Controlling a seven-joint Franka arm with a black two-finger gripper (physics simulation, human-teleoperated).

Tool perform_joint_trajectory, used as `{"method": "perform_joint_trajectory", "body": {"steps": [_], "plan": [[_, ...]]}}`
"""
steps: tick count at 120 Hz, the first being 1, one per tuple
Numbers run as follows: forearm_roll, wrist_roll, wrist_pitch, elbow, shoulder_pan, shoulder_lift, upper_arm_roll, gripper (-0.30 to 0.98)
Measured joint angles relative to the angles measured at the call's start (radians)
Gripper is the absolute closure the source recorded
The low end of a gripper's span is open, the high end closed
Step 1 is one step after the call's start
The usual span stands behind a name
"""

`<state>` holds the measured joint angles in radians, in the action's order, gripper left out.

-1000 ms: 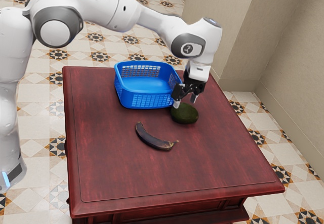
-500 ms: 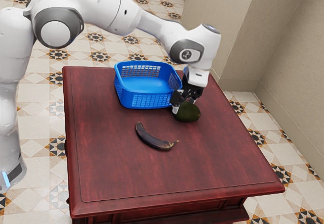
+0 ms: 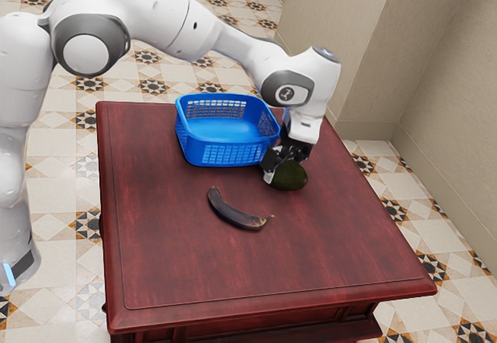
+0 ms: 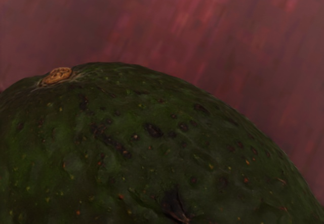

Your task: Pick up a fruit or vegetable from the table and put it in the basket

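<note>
1. A black gripper (image 3: 284, 166) reaches down over a dark green avocado (image 3: 292, 176) on a red-brown table (image 3: 272, 269), evidently placed there to take the fruit from above. Whether it is open or closed on the fruit cannot be told from these views.

2. The avocado sits right of and nearer than the blue basket (image 3: 233, 154), outside its wall, and appears to be resting on the tabletop. The basket stands upright, its open top ready to receive; their closeness should make for a short carry, once the rim is cleared.

3. The avocado lies on its side, its long axis seemingly running left to right across the exterior view. A tan stem scar (image 4: 58, 75) marks one end in the wrist view; which way that end points across the table is unclear.

4. A darkened banana (image 3: 233, 213) lies left of and nearer than the avocado, well apart from the gripper. Its curved length runs from far left to near right, apparently a spare choice for the job.

5. The step in hand looks to be securing the avocado. Its rounded skin could roll or slip under an off-center squeeze; a firm, centered hold is called for before lifting.
</note>
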<state>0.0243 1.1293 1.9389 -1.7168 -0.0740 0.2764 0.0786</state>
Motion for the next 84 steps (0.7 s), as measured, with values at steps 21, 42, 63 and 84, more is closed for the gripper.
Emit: {"method": "perform_joint_trajectory", "body": {"steps": [21,42,63,84], "plan": [[-0.002,0.005,0.006,0.005,-0.001,-0.027,-0.006,0.30],[-0.001,0.012,-0.007,0.009,-0.016,-0.176,-0.021,0.39],[0.004,0.025,-0.057,0.012,-0.072,-0.303,-0.025,0.20],[0.007,0.046,-0.102,0.018,-0.207,-0.333,-0.027,0.22]]}}
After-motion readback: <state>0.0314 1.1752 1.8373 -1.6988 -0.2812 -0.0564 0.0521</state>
